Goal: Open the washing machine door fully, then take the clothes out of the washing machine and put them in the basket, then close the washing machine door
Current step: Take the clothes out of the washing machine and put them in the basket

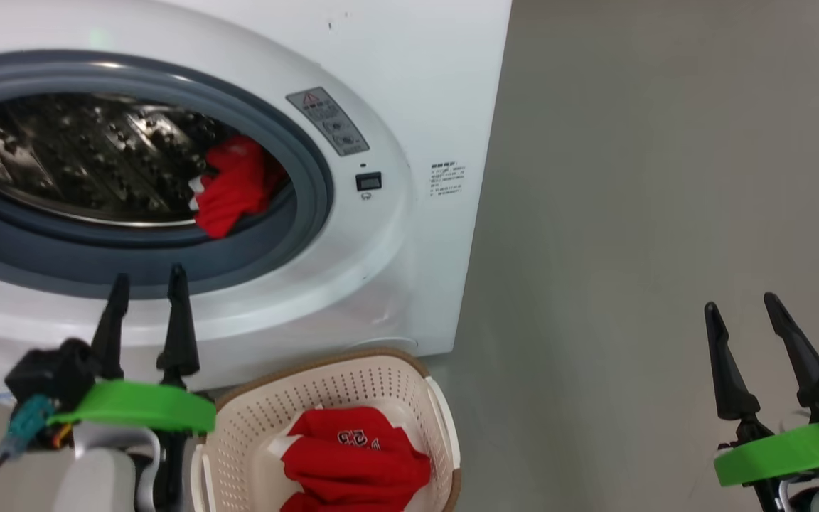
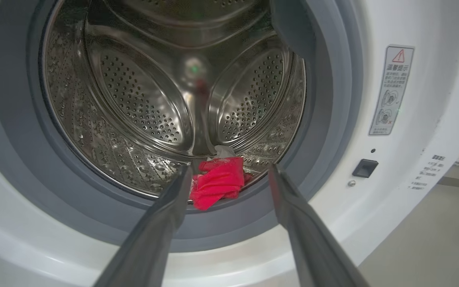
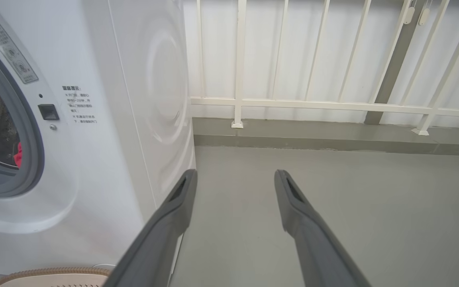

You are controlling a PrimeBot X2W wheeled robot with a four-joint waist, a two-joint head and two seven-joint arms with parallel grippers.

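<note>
The washing machine [image 1: 409,85] stands with its mouth uncovered. The head view cuts off its left side and top, so the grey rubber ring [image 1: 310,178] shows as a partial arc. One red garment [image 1: 235,188] lies at the lower right of the steel drum [image 1: 82,163], slumped against the ring's inner edge, with a bit of white at its left. In the left wrist view it sits at the drum's front lip with a pale scrap at its top, and how much cloth lies behind it cannot be told.

A red shirt [image 1: 356,462] lies in the basket [image 1: 409,370], which sits just in front of the machine. The bottom edge of the head view crops both. The black-and-white print on the shirt is creased, perhaps a number.

The left gripper [image 1: 150,274] hangs before the ring's lower edge, jaws spread wide with nothing between them. From its wrist camera the two fingers frame the red garment without touching it. The right gripper [image 1: 740,301] is well apart to the right over grey floor [image 1: 630,213], jaws likewise wide and empty. Its wrist view shows the machine's side panel, a sliver of red inside the ring, an arc of the basket's brown rim at the bottom edge and a white railing [image 3: 293,103] behind. The print on the warning label [image 1: 328,121] is too fine to read.
</note>
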